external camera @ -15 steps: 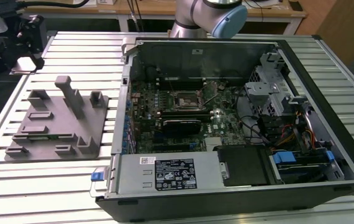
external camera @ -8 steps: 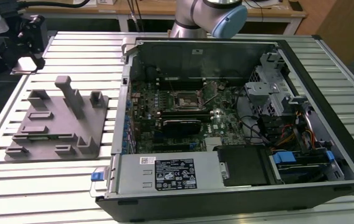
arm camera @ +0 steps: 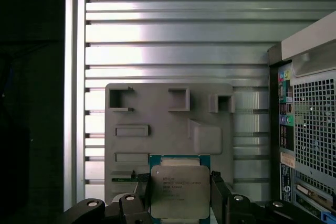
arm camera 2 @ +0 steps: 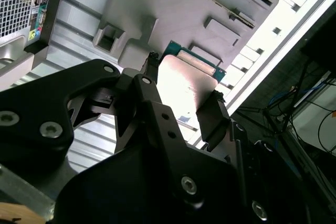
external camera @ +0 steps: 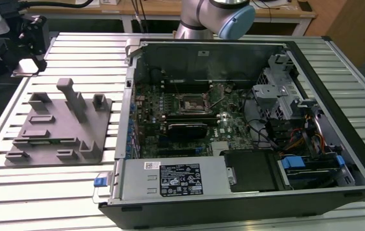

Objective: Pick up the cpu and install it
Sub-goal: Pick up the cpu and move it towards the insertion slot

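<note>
Here the jaws are clamped on two opposite edges of the cpu, over the grey holder on the bench; beside it the open computer case holds its motherboard.

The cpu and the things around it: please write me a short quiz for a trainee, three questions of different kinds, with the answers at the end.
1. True or false: the cpu already sits in the socket inside the computer.
2. In both wrist views, what has hold of the cpu? A) the gripper, with a finger on each side. B) a person's hand. C) nothing, it lies loose.
3. Fill in the blank: in the exterior view, the grey plastic tray lies on the table to the exterior view's ____ of the computer.
Key: 1 false; 2 A; 3 left.
</note>
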`<action>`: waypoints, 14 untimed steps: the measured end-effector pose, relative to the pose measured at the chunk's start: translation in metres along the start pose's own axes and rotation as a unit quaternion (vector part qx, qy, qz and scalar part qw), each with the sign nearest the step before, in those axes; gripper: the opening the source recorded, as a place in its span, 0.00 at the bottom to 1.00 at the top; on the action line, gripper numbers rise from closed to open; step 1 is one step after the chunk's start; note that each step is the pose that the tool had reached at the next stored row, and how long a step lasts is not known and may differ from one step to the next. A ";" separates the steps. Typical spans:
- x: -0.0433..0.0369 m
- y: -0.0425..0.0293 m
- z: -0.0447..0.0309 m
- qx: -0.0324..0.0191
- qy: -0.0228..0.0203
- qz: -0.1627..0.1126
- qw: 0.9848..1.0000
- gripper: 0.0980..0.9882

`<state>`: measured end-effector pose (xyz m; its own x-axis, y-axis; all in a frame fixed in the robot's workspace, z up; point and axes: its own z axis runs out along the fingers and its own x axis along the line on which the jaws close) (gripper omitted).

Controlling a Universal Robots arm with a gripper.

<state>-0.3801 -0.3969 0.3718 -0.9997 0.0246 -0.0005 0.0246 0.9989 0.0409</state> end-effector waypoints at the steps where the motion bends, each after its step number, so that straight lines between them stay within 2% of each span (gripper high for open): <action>1: 0.0000 0.0000 0.0000 0.000 0.000 0.000 1.000 0.50; 14: -0.0020 0.0001 -0.0011 0.000 0.000 0.000 1.000 0.50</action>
<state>-0.3781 -0.3969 0.3729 -0.9997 0.0246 -0.0004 0.0245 0.9989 0.0408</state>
